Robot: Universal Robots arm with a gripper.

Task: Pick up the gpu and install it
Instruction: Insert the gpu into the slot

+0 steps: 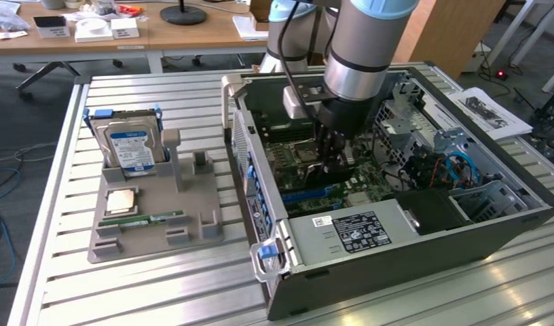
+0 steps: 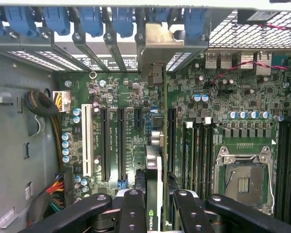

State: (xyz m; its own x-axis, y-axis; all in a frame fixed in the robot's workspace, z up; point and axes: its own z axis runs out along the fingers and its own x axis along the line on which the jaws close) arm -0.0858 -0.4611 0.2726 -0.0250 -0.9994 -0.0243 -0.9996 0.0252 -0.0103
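Wrist view: tool [image 2: 156, 196] is clamped on the gpu [image 2: 153, 162], one finger each side of the card, seen edge-on. Card stands upright over the motherboard [image 2: 233, 97] btwn the black slots, w/ its silver bracket [image 2: 157, 41] at the rear slot openings; can't tell if it's seated. Exterior view: arm [image 1: 363, 47] reaches down into the open PC case [image 1: 422, 244] on the desk [image 1: 150, 292]. Hard drive [image 1: 132, 146] and RAM stick [image 1: 155, 219] sit in the grey holder [image 1: 191, 224] beside the case.
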